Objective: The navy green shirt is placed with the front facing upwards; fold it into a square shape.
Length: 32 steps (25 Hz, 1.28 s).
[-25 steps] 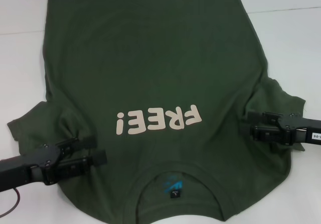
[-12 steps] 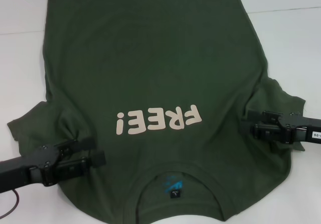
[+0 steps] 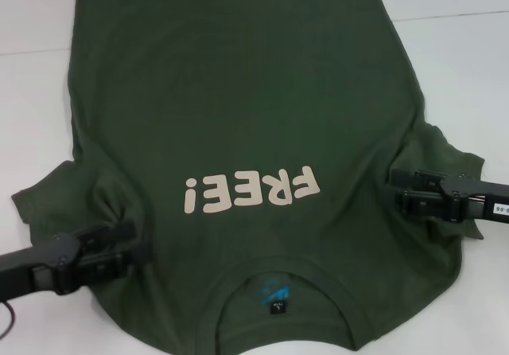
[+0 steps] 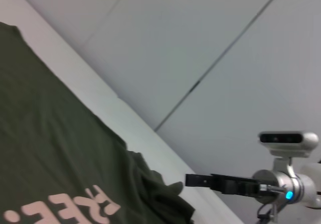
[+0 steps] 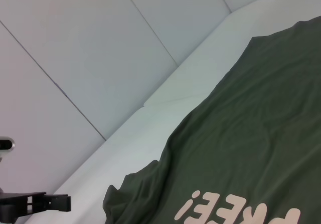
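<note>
The navy green shirt [image 3: 238,92] lies spread flat on the white table, front up, with its cream "FREE!" print [image 3: 250,192] and its collar [image 3: 274,291] toward me. My left gripper [image 3: 137,245] hovers low over the shirt where the left sleeve meets the body, fingers apart. Over the seam of the right sleeve my right gripper [image 3: 388,188] stands open as well. The left wrist view shows the shirt [image 4: 50,148] and the right gripper [image 4: 188,180] beyond its crumpled sleeve. The right wrist view shows the shirt [image 5: 251,148] and the left gripper [image 5: 67,202] far off.
White table [image 3: 469,68] shows on both sides of the shirt, with a seam line running across it. The right sleeve [image 3: 445,152] and the left sleeve [image 3: 48,196] lie wrinkled outside the grippers. Grey wall panels stand behind the table in the wrist views.
My left gripper has drawn back slightly toward the left. The right gripper has shifted slightly away from me. The shirt has not moved.
</note>
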Available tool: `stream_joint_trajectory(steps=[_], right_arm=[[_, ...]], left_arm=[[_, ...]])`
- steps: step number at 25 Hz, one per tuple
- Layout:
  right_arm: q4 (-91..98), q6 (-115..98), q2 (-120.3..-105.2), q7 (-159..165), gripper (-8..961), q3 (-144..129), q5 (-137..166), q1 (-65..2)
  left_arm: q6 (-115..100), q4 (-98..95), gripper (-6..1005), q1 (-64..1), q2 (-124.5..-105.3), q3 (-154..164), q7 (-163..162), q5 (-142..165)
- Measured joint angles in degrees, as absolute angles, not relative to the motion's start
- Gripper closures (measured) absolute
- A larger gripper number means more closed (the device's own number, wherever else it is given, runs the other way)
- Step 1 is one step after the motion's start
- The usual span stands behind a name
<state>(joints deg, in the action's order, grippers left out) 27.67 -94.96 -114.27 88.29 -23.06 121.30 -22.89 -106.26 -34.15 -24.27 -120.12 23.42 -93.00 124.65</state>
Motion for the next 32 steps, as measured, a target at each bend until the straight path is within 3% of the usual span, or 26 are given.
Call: stream_joint_trajectory(steps=[10,32], right_arm=[[27.5,-94.9,-114.46,88.4,41,-22.8,120.7,-23.4],[28.0,-95.4,-113.79,90.1,42,-22.1,117.5,-23.4]], left_arm=[[-103.6,-37.1,102,-24.5,-118.21,21.0,-100.8,130.1],[-100.3,-40.5,108,-25.2,-116.67,18.9,-109.8,137.0]])
